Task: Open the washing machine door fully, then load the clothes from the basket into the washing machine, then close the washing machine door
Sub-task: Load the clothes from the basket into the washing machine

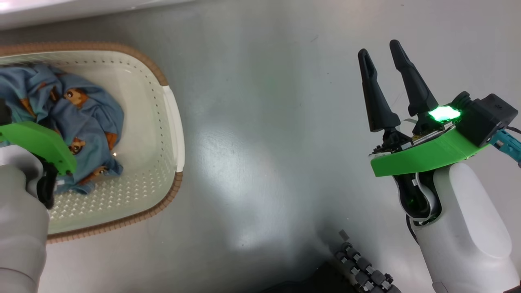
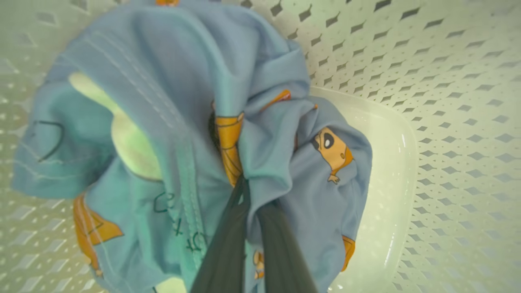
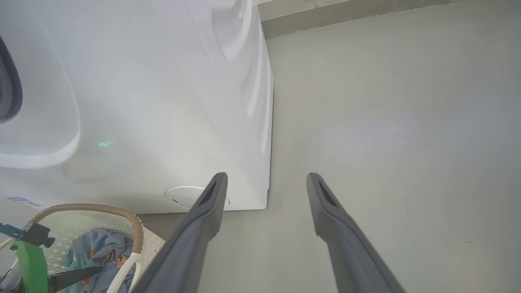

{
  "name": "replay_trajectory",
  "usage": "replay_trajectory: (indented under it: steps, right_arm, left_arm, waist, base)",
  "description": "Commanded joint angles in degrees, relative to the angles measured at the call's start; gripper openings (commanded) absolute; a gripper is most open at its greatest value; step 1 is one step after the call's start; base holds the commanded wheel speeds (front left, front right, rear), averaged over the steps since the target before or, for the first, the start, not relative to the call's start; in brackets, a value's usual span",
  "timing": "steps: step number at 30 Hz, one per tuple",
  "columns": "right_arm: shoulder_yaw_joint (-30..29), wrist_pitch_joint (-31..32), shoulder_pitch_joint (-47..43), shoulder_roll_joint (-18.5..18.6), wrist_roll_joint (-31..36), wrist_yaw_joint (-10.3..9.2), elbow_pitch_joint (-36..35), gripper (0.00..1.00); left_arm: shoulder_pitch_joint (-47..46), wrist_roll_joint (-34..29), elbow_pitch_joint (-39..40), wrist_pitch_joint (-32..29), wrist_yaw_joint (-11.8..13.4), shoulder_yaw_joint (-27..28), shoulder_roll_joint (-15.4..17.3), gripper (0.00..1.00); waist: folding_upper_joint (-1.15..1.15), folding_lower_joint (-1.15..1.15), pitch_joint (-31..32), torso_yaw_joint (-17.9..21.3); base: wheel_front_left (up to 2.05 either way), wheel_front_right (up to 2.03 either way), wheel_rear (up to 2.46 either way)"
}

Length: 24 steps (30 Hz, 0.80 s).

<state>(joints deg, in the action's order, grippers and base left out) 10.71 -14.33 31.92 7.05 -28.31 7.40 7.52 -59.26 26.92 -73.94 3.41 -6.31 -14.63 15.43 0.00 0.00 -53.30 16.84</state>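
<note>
The cream basket with a brown rim stands on the floor at the left. Inside it lie the light blue clothes printed with orange bears. My left gripper reaches down into the basket and is shut on a fold of the clothes, which bunch around its fingertips. Its green wrist plate hides the fingers from the head. My right gripper hangs open over bare floor with nothing between its fingers. The white washing machine stands just behind the basket; I can make out part of its door.
Grey glossy floor spreads between the basket and my right arm. A dark ribbed part of my base shows at the bottom. To the right of the machine the floor runs back to a wall base.
</note>
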Motion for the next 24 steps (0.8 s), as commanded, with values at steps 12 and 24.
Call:
replay_trajectory:
  steps: [12, 24]
  right_arm:
    - [2.1, -0.7, -1.3, -0.5, -0.2, 0.09, 0.2, 1.0]
    - [2.4, -0.7, -2.4, -0.1, -0.8, 0.09, 1.7, 1.0]
  left_arm:
    - [4.7, 0.6, 0.5, 5.8, -1.1, -2.3, 0.9, 0.0]
    - [12.3, 6.4, 6.4, 9.4, -1.2, -6.1, 0.4, 0.0]
  waist:
    - [0.0, 0.0, 5.1, -1.9]
    - [0.0, 0.0, 12.2, -3.0]
  base:
    - [0.0, 0.0, 0.0]
    - [0.0, 0.0, 0.0]
